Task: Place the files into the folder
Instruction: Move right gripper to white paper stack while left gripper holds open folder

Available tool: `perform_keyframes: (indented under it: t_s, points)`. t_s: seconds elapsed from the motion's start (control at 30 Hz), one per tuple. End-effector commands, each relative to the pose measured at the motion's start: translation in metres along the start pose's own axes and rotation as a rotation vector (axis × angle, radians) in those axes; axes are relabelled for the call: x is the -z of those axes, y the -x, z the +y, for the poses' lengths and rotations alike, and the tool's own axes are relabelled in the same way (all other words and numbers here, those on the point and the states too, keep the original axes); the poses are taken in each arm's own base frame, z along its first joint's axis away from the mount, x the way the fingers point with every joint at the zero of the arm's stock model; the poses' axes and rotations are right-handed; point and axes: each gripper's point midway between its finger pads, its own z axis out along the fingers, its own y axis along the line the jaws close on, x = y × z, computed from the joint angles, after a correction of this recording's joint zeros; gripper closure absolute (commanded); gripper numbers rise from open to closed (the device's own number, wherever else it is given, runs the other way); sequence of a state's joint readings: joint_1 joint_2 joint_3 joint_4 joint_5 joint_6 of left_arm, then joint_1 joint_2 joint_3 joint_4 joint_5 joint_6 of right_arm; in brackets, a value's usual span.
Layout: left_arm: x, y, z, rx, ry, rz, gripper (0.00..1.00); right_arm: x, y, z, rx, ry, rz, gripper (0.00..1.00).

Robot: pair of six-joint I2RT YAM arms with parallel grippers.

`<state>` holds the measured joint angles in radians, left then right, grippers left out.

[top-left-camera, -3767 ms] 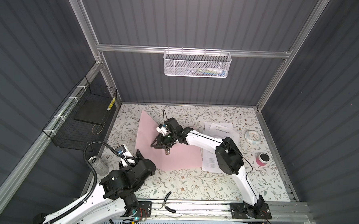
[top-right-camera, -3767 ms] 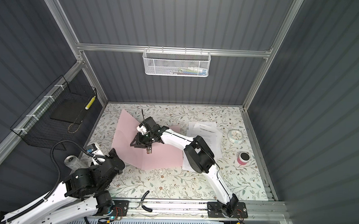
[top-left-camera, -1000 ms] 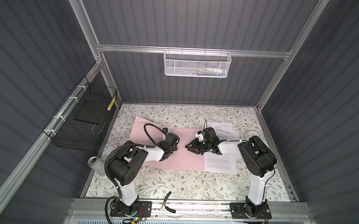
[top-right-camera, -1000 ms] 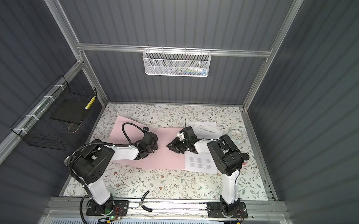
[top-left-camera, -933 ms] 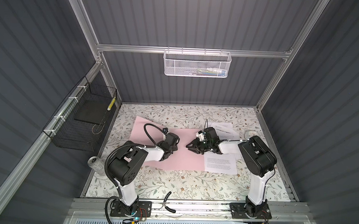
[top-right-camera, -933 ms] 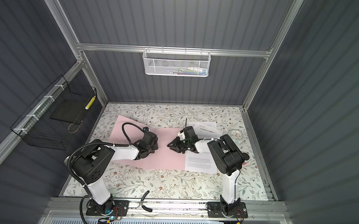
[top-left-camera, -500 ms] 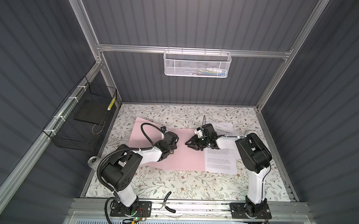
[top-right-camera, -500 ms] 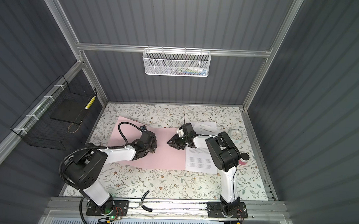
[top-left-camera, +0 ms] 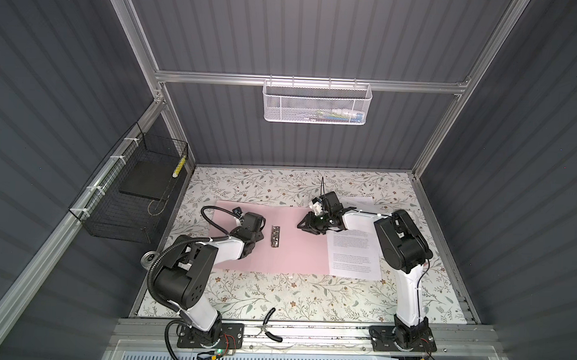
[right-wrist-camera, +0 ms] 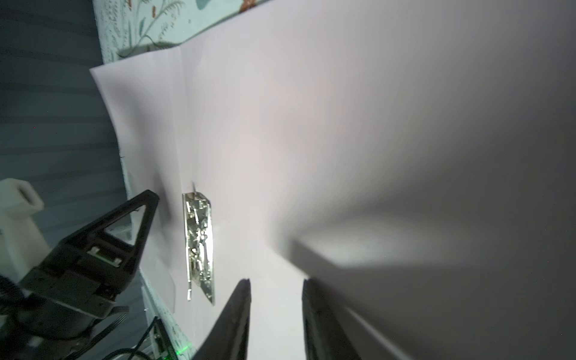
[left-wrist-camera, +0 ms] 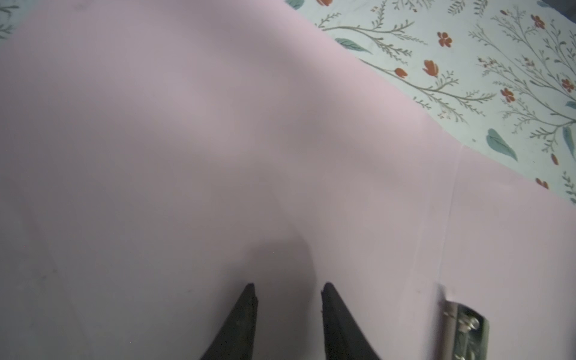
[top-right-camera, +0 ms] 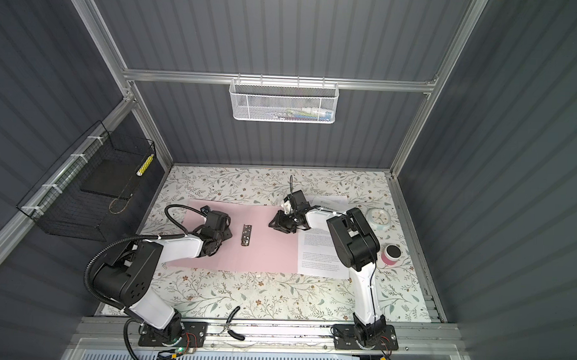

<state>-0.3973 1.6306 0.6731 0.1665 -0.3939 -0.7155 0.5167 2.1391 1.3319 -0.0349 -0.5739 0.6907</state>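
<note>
Floral table (top-left-camera: 275, 297) bears the open folder (top-left-camera: 294, 254), silver clip (top-left-camera: 275, 235) inside; files (top-left-camera: 354, 257) at right, print unreadable. My left pincer (left-wrist-camera: 286, 288) and right pincer (right-wrist-camera: 276, 283) stand narrow, empty.

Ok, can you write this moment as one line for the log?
folder: open flat, clip bare | files: beside folder, none in | left gripper: open over folder | right gripper: open over folder
</note>
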Motion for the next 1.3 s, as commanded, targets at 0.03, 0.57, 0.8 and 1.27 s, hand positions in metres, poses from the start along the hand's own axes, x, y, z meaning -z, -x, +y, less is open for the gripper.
perform_keyframes:
  t_s: [0.03, 0.57, 0.8, 1.27]
  points:
    - [-0.003, -0.012, 0.003, 0.038, -0.017, 0.034, 0.62, -0.013, -0.009, -0.028, -0.030, -0.074, 0.034, 0.68]
    - [0.070, 0.043, -0.041, -0.011, -0.213, -0.047, 0.53, 0.098, 0.008, 0.010, 0.073, -0.053, -0.171, 0.61]
    - [0.120, 0.035, -0.085, -0.139, -0.310, -0.056, 0.51, 0.197, -0.017, -0.056, -0.069, -0.209, -0.346, 0.53]
    - [0.126, 0.019, -0.115, -0.200, -0.399, -0.002, 0.49, 0.281, -0.136, -0.147, -0.398, -0.443, -0.440, 0.47]
